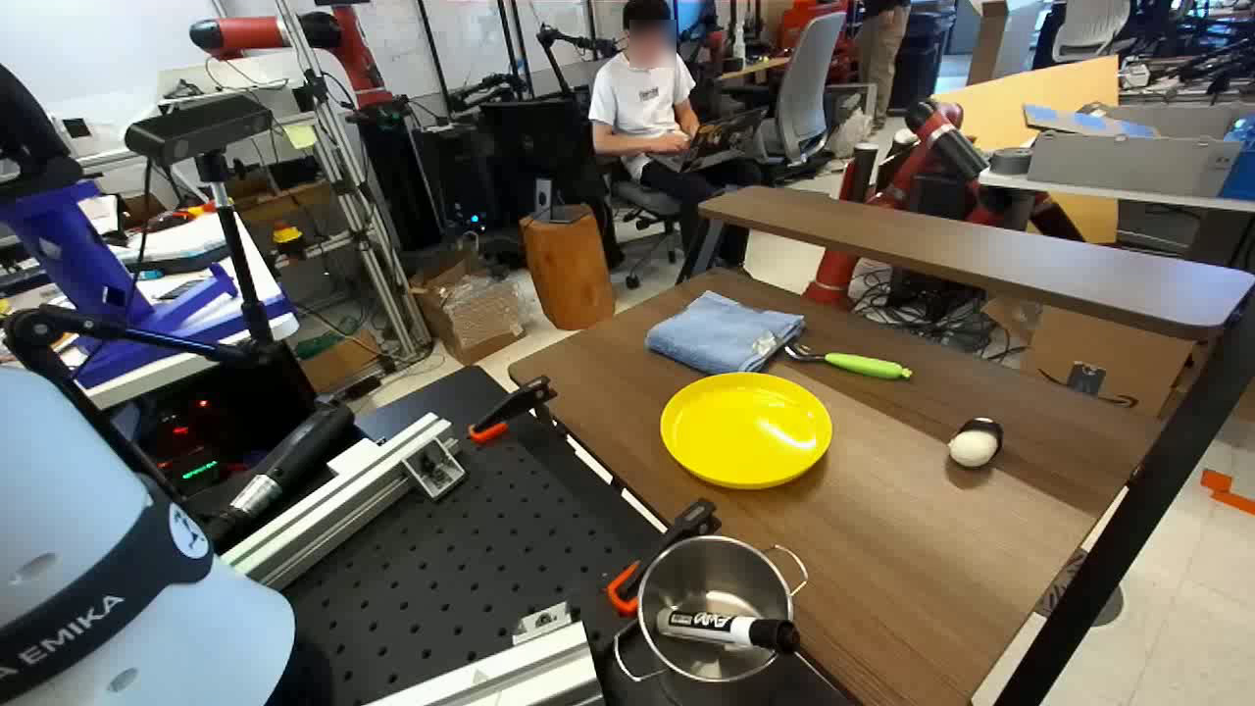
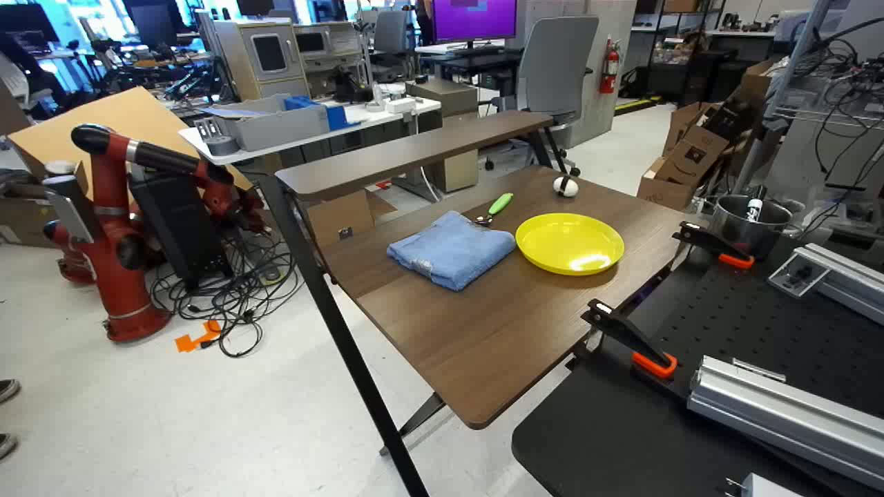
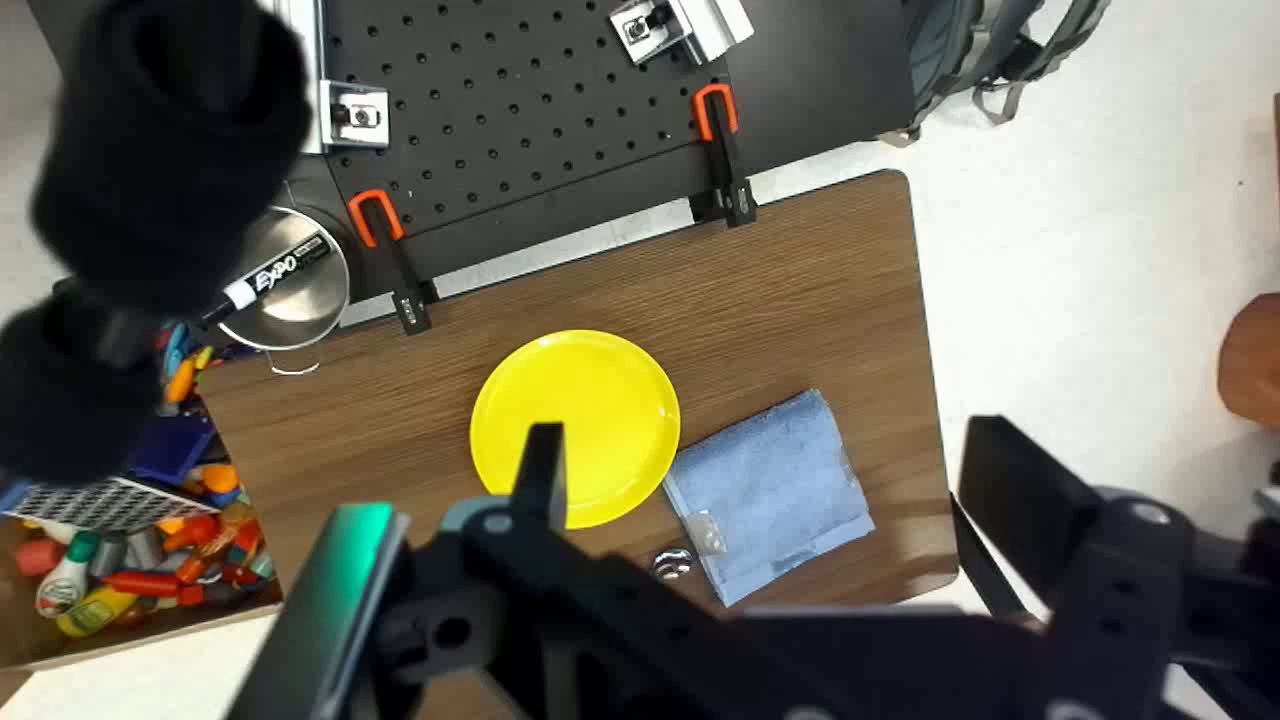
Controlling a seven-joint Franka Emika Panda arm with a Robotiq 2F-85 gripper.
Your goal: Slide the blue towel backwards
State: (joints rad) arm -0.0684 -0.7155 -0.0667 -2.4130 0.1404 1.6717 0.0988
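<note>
My fingers (image 3: 1015, 495) are spread, empty; blue towel (image 2: 452, 250) lies folded on bench (image 2: 476, 352) beside yellow plate (image 2: 570, 243); I judge the towel light, soft, best pinched at the edge away from the plate.

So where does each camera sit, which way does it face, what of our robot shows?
In an exterior view: high, near the pot, facing past the plate; our robot's pale arm shows at left.
In an exterior view: high, near the towel, facing back along the table; I see none of our robot.
Wrist view: above the table, looking down; the open gripper shows along the bottom.
In both exterior views: pot, plate and towel, from roughly opposite ends.
</note>
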